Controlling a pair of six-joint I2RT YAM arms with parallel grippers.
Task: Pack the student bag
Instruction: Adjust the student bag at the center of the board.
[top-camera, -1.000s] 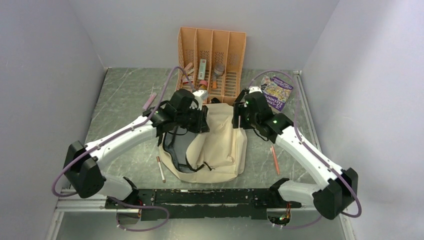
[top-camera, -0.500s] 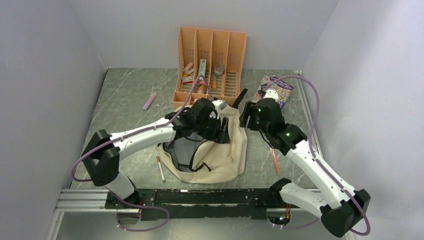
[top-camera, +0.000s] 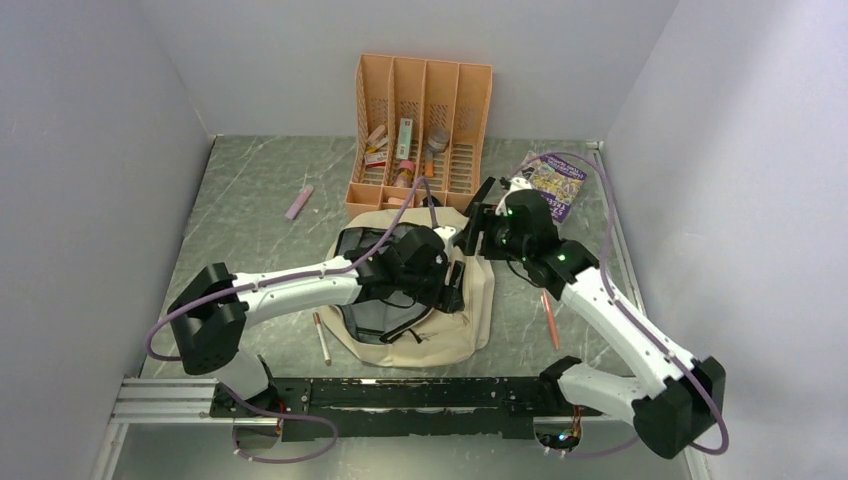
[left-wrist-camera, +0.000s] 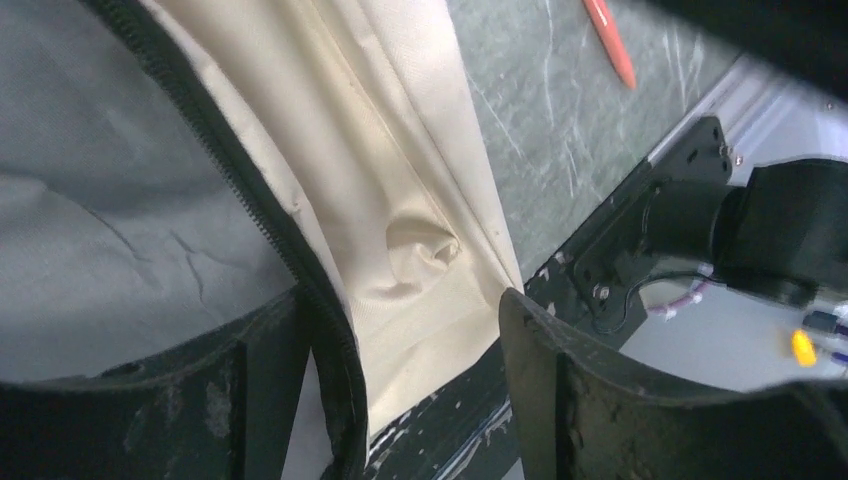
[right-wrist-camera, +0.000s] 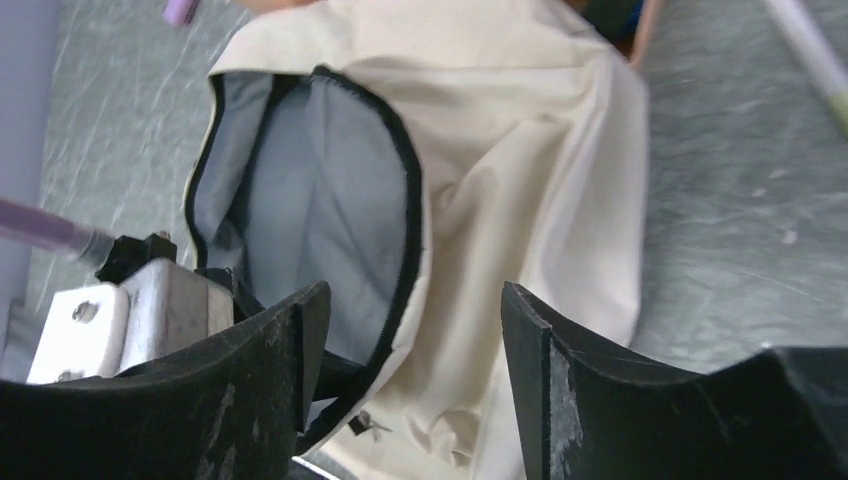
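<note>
The student bag (top-camera: 472, 295) lies flat in the middle of the desk (top-camera: 250, 220), just in front of the arm bases, cream fabric up, its black-zippered mouth gaping to show grey lining. No brand or label can be made out on it.

The left hand (left-wrist-camera: 405, 300) is right down over the bag: jaws spread wide, gripping nothing, the zipper edge running just beside one finger and creased cream fabric showing in the gap. The right hand (right-wrist-camera: 415, 290) hovers above the bag's far end, jaws also well apart and empty, looking down on the open mouth.

Just behind the bag stands an orange slotted organiser (top-camera: 425, 100) with small items in its compartments. To its right lies a purple booklet (top-camera: 548, 185); there is print on the cover, too small to read. An orange pen (top-camera: 549, 320) lies right of the bag, a pale pen (top-camera: 321, 338) left of it, and a pink stick (top-camera: 299, 202) farther back on the left.

The desk top is grey-green and marbled, closed in by plain pale walls.
</note>
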